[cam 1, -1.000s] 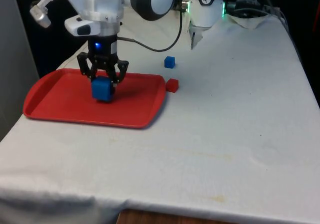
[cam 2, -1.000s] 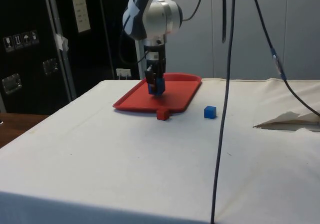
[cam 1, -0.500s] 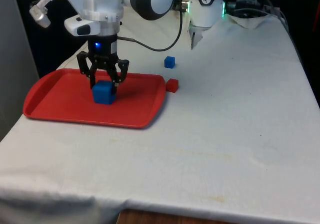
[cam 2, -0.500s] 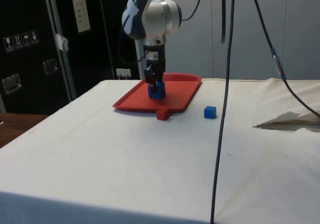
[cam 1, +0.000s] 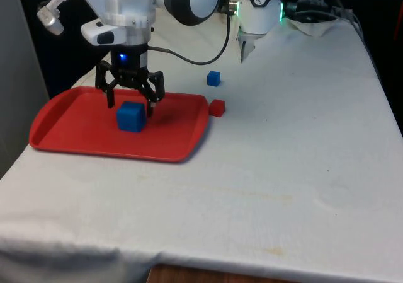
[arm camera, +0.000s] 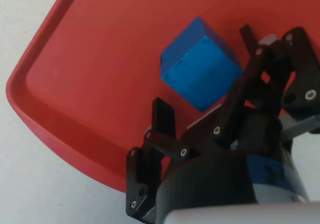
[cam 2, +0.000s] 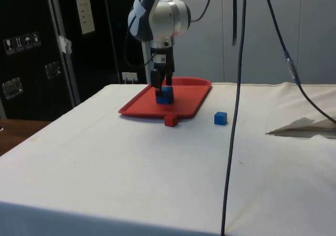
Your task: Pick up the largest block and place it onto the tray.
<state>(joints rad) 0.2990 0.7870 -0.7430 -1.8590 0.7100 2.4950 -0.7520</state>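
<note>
Front view, blue block (cam 1: 131,116) on tray (cam 1: 69,132), just below spread jaws

The table (cam 1: 296,169) is covered by a white cloth (cam 1: 264,220) hanging over its near edge, faintly stained in patches there. Resting directly on the cloth is a red tray (cam 1: 75,132), towards the front view's left, with a raised rim and rounded corners. Just beside the tray's corner sits a small red block (cam 1: 216,108); whether it touches the rim cannot be judged. A small blue block (cam 1: 213,78) stands near it, further back and apart from both. A crumpled fold of cloth or paper, apparently, lies at the far right corner (cam 1: 315,24).
</note>
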